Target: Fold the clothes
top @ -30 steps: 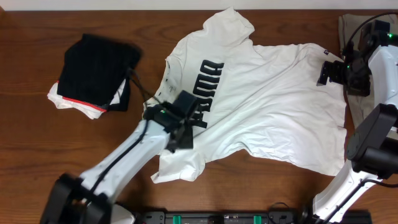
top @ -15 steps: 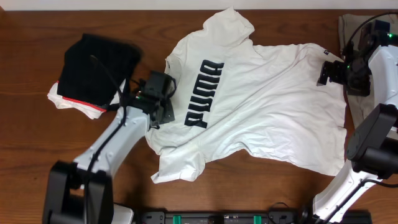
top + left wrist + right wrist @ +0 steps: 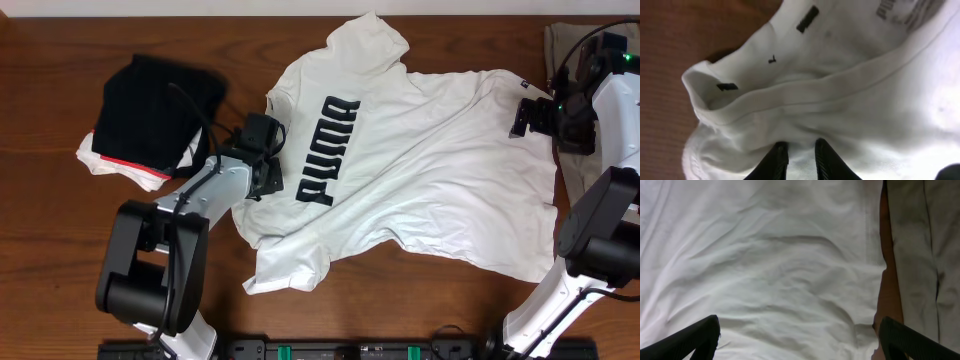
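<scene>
Over toward the left edge of the counter (image 3: 60,250), my left gripper (image 3: 262,160) is down on the neck end of the white T-shirt (image 3: 420,170). From the left wrist cam, the fingers (image 3: 777,161) are pressed almost together with a fold of the shirt's collar fabric pinched between them. So yeah, that one's got cloth.

The shirt itself lies spread flat across the middle of the counter, chest up, with the black block lettering (image 3: 328,150) showing. One sleeve points at the far edge, the other at the near edge, and the hem runs along close to the right edge.

My right gripper (image 3: 530,115) is at that hem end, fingers spread wide apart with nothing in them. The wrist cam shows mostly rumpled white fabric under it.

Other stuff: the olive-grey cloth (image 3: 560,40) sits at the far right corner just beside the hem, and a folded black garment (image 3: 155,110) with a red edge sits near the far left corner.
</scene>
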Motion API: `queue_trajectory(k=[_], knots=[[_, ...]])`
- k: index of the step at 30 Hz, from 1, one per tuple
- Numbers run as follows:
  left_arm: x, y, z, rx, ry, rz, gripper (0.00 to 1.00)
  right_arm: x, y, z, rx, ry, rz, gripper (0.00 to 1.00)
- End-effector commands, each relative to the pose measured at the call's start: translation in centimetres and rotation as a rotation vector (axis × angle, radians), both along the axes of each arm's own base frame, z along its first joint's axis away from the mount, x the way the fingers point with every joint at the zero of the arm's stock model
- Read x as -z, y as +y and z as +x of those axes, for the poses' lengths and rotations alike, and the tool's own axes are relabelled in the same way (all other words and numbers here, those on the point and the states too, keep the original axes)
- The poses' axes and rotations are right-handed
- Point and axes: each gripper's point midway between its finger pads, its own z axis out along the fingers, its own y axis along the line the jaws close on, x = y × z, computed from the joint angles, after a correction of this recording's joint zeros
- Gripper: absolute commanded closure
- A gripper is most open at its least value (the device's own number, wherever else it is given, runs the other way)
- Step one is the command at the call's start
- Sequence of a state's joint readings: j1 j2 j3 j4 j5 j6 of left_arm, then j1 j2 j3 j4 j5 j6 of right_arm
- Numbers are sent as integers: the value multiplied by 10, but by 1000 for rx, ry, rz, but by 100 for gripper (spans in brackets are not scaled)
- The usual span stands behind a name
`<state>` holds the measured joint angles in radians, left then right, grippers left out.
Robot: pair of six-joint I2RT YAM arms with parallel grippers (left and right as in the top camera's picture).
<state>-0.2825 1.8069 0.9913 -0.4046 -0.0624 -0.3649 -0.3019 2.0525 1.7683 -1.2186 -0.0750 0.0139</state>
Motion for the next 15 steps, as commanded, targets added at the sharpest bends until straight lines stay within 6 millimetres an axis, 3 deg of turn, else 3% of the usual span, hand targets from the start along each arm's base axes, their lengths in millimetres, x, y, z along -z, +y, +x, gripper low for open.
queue_trajectory(k=[1,8,15], knots=[[16,27,0,-31,23,134,78,-16,0,5,-2,-43,-9,1],[16,63,8,-129,5,158,78,-16,0,5,-2,-44,-9,1],[8,63,27,-150,-62,103,77,-16,0,5,-2,-44,-9,1]])
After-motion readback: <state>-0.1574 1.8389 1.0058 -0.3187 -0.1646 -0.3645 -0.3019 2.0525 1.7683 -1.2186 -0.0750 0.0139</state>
